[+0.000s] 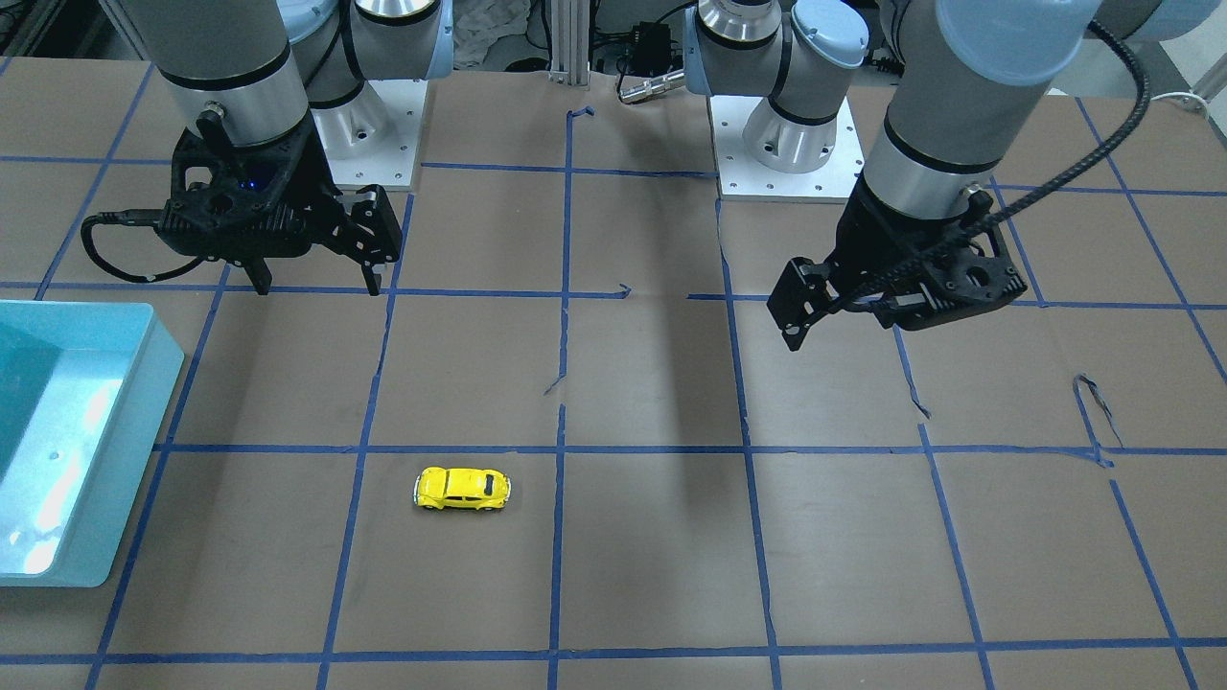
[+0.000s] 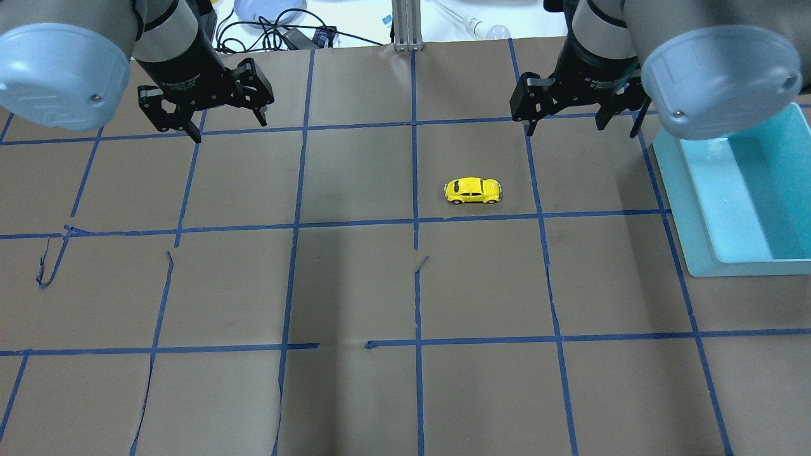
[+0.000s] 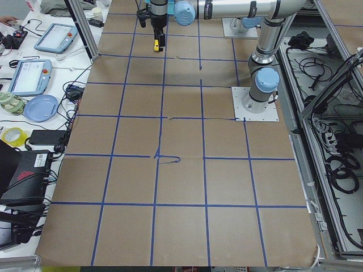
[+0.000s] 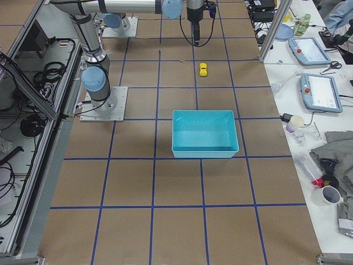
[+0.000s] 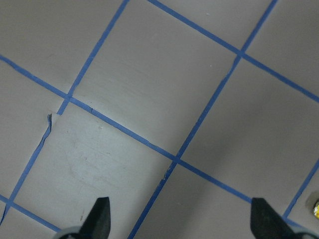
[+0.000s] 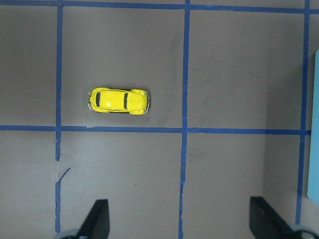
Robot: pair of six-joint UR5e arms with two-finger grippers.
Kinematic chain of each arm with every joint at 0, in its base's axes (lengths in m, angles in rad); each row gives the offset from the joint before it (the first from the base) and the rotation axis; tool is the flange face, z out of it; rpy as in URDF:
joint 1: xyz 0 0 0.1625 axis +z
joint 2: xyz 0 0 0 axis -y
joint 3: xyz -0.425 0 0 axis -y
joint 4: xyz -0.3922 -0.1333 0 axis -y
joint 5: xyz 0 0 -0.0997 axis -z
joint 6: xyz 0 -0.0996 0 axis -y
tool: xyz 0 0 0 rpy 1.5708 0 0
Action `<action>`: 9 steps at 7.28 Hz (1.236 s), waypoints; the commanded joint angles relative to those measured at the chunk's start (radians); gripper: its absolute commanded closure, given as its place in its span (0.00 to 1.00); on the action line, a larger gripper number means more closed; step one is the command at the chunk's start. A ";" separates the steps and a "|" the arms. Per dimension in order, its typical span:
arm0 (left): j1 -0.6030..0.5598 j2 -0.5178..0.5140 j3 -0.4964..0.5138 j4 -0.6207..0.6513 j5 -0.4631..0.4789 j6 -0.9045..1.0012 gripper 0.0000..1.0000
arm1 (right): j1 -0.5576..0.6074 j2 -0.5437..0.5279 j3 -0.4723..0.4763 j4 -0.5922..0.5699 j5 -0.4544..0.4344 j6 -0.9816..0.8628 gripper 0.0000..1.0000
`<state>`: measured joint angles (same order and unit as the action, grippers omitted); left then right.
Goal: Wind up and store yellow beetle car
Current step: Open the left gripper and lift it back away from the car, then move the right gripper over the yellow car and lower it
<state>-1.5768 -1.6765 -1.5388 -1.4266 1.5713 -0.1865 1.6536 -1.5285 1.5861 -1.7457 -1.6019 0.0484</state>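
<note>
Yellow beetle car (image 2: 472, 190) on its wheels, long axis parallel to blue tape line (image 2: 355, 222), one end toward teal bin (image 2: 690, 209), nose end unclear, left gripper (image 2: 229, 130) and right gripper (image 2: 580, 132) fingers spread, holding nothing.

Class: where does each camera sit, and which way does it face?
Left wrist: looks down at table; left gripper tips.
Right wrist: looks down on yellow beetle car; right gripper tips.
Overhead: behind robot, looking forward-down; both arms.
Front-facing: across table, facing robot; arms mirrored.
Exterior left: table end; left arm near.
Exterior right: opposite end; blue bin central.
Shared: overhead, front-facing both show car, bin.
</note>
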 commanded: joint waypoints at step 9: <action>-0.003 0.026 -0.017 -0.104 -0.053 0.191 0.00 | 0.018 0.178 -0.005 -0.130 0.014 -0.263 0.00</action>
<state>-1.5784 -1.6465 -1.5554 -1.5195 1.5187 0.0044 1.6670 -1.4013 1.5811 -1.8340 -1.5908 -0.0719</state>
